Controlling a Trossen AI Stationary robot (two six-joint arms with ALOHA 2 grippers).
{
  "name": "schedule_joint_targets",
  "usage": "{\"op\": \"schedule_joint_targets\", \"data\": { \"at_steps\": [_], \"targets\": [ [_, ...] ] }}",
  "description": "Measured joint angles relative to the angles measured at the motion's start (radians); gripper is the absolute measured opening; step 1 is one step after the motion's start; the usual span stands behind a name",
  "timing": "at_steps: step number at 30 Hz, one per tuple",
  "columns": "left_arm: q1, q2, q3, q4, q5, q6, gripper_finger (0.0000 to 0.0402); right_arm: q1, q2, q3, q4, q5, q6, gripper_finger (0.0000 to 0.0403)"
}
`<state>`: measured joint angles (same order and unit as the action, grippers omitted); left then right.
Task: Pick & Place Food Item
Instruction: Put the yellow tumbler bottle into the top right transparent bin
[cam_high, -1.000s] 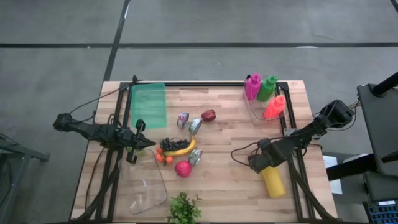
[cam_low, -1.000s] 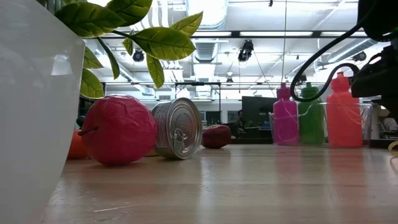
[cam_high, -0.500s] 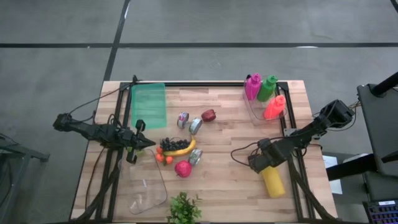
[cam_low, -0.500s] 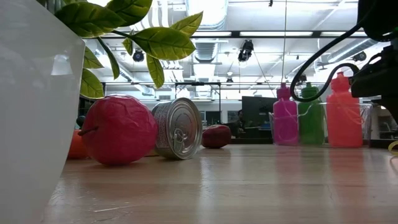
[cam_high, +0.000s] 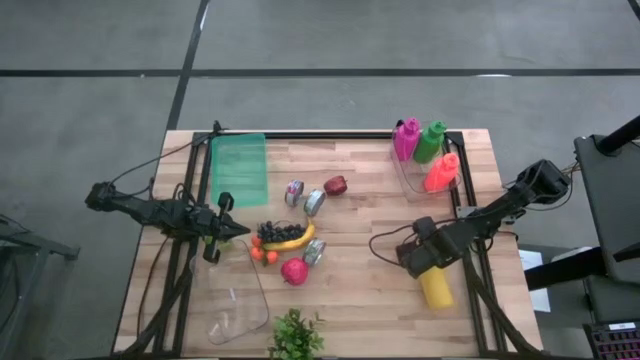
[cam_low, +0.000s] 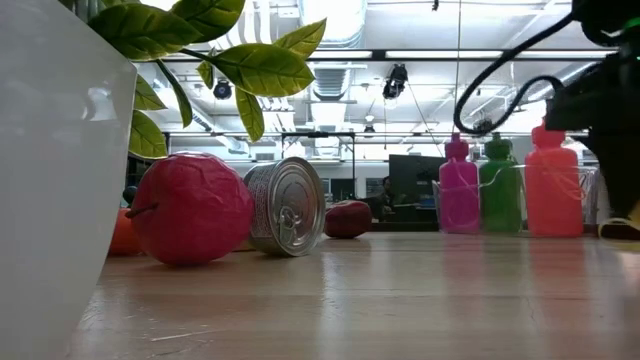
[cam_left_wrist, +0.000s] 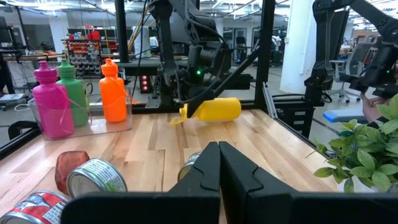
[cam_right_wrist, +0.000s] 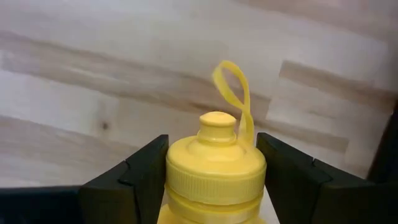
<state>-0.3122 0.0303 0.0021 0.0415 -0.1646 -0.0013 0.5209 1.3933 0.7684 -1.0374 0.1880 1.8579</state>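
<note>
Fig.: Right claw (cam_right_wrist: 214, 180) clamped on yellow bottle (cam_high: 436, 288) near table (cam_high: 350, 300) right edge, bottle lifted off the wood. Step: carry phase. Next: likely move w/ bottle level to drop spot. Left claw (cam_left_wrist: 219, 163) shut, idle by fruit.

High view straight down; low view at tabletop level; both share can (cam_high: 314, 252) (cam_low: 286, 206).
</note>
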Motion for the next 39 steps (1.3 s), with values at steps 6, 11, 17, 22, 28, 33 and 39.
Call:
{"op": "schedule_joint_targets", "data": {
  "at_steps": [6,11,17,22,28,33,39],
  "targets": [
    [0.000,0.000,0.000,0.000,0.000,0.000,0.0000,0.029,-0.011,0.063,-0.097,0.160,0.007,0.0217],
    [0.000,0.000,0.000,0.000,0.000,0.000,0.0000,0.082,-0.017,0.142,-0.227,0.342,0.060,0.0217],
    [0.000,0.000,0.000,0.000,0.000,0.000,0.0000,0.153,-0.017,0.204,-0.366,0.548,0.135,0.0217],
    [0.000,0.000,0.000,0.000,0.000,0.000,0.0000,0.180,-0.017,0.217,-0.492,0.689,0.230,0.0217],
    [0.000,0.000,0.000,0.000,0.000,0.000,0.0000,0.182,-0.025,0.225,-0.534,0.836,0.229,0.0217],
    [0.000,0.000,0.000,0.000,0.000,0.000,0.0000,0.180,-0.032,0.227,-0.534,1.000,0.137,0.0217],
    [0.000,0.000,0.000,0.000,0.000,0.000,0.0000,0.146,-0.056,0.227,-0.534,1.161,-0.047,0.0217]
  ]
}}
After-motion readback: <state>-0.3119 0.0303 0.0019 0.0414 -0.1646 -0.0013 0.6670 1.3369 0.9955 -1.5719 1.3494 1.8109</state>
